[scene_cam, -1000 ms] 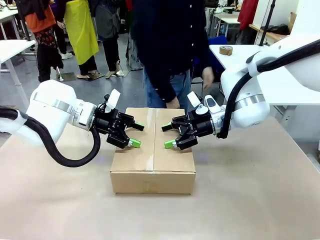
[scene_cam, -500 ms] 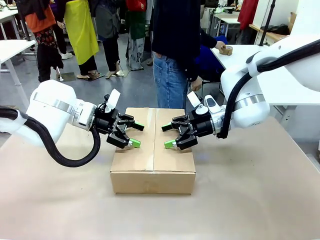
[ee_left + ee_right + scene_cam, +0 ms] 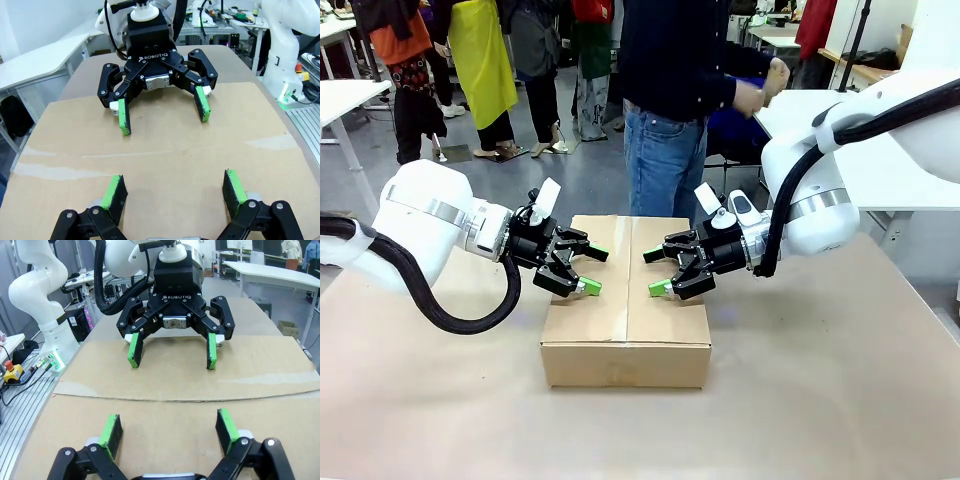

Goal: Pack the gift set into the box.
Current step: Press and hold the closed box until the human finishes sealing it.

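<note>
The box is big, brown and made of plain cardboard. It is wide and low, and it lies flat and level. Its top flaps are folded shut, and pale tape marks show near the ends of the middle line. The box sits right under both claws. The left claw hangs over its left half and the right claw over its right half, with the middle line between them.
</note>
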Controlling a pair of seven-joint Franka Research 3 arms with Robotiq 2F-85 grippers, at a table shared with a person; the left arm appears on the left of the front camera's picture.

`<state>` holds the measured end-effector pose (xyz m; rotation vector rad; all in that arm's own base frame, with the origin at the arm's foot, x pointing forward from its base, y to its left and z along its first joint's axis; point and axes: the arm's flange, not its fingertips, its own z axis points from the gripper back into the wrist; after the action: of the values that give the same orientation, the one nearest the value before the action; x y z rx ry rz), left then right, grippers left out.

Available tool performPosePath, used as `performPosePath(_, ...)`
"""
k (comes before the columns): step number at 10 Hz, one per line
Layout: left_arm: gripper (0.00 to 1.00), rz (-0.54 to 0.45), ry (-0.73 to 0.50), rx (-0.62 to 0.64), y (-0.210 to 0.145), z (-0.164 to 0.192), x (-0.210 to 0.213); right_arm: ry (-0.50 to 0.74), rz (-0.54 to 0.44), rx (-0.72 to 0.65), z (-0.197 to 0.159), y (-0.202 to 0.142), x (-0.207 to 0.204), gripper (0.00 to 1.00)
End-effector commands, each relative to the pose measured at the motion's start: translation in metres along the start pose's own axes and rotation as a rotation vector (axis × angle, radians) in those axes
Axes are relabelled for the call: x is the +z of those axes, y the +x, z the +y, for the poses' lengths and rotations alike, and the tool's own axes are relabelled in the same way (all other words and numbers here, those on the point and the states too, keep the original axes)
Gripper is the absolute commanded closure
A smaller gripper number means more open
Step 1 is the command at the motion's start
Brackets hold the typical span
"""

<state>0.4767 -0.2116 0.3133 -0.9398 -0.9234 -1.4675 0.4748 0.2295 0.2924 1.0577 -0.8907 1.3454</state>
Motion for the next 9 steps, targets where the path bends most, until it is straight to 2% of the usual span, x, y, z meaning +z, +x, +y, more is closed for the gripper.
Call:
performPosePath(1,0.0,-0.005,-0.003,-0.008,-0.0044,-0.0028,0.0001,-0.001,0.003,-0.004,0.0002,-0.0015,-0.0012,0.0)
performPosePath(9,0.0,-0.005,-0.003,-0.008,-0.0044,-0.0028,0.0001,-0.001,0.003,-0.004,0.0002,-0.0015,-0.0012,0.0)
